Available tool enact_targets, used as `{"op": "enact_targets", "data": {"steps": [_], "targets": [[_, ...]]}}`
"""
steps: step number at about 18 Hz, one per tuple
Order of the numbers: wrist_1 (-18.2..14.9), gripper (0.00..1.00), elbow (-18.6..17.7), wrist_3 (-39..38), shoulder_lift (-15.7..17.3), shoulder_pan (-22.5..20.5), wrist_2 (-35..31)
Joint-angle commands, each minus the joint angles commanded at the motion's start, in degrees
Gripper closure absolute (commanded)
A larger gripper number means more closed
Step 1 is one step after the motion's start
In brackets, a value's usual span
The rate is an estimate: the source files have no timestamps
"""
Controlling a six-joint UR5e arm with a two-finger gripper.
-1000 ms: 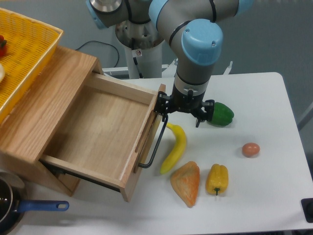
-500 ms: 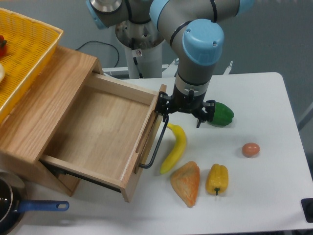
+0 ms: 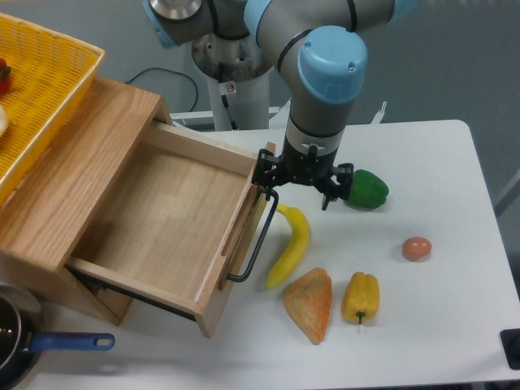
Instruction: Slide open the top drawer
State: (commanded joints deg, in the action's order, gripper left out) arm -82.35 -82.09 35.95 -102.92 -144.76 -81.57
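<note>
The top drawer (image 3: 162, 223) stands pulled far out of its oak cabinet (image 3: 73, 175), its black bar handle (image 3: 253, 240) facing the banana (image 3: 291, 244). Beyond, the gripper (image 3: 296, 188) hovers at the handle's far end, fingers spread apart, grasping nothing.

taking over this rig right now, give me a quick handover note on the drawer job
Gripper: at the far end of the black bar handle, one finger by the handle's end; it is open, not clamped on it.
Top drawer: pulled well out of the oak cabinet, its inside showing and nothing in it.
Close by: a banana lies on the table right beside the handle, and a green pepper just past the gripper.
Done: the drawer is open.
Left: lift clear without knocking the banana.
</note>
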Motion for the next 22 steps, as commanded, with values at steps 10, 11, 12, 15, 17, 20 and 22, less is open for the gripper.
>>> {"op": "enact_targets", "data": {"steps": [10, 11, 12, 15, 17, 20, 22], "targets": [[-2.6, 0.0, 0.1, 1.7, 1.5, -0.4, 0.2], [-3.2, 0.0, 0.1, 3.1, 1.6, -0.6, 0.2], [-4.0, 0.0, 0.1, 4.6, 2.2, -0.8, 0.1], [-5.5, 0.0, -0.5, 9.3, 3.3, -1.8, -1.0], [-6.1, 0.0, -1.1, 15.6, 4.0, -1.8, -3.6], [-6.6, 0.0, -1.3, 19.4, 4.2, -2.6, -4.7], [-6.5, 0.0, -1.3, 22.0, 4.2, -3.2, -5.7]]}}
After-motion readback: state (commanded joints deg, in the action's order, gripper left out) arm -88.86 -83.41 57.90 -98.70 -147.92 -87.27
